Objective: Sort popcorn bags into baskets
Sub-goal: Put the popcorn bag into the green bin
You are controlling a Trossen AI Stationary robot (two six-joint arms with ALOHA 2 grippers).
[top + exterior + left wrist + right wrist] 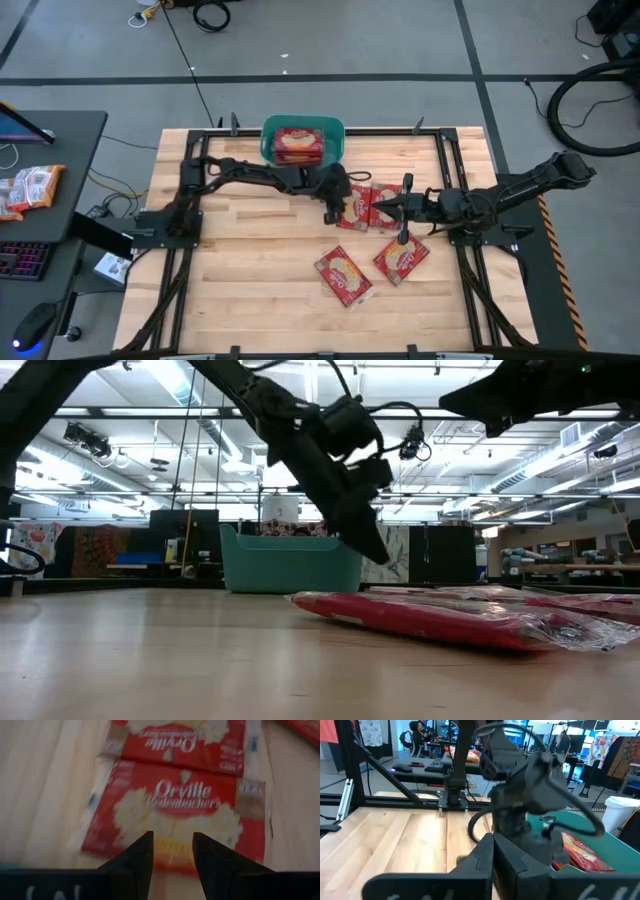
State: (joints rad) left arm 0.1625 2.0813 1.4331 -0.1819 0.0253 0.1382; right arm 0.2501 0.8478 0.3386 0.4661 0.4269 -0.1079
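The teal basket stands at the table's far edge with red popcorn bags in it; it also shows in the low view. Several more bags lie flat on the table: two side by side, one nearer and one to its right. My left gripper is open and hovers just above the left edge of a bag, its fingers clear of it. My right gripper is shut and empty, held above the two middle bags.
A paler orange-and-white packet lies on the dark desk left of the table, next to a keyboard. Bare wood lies on the table's left half and along its near edge. My two grippers are close together over the middle bags.
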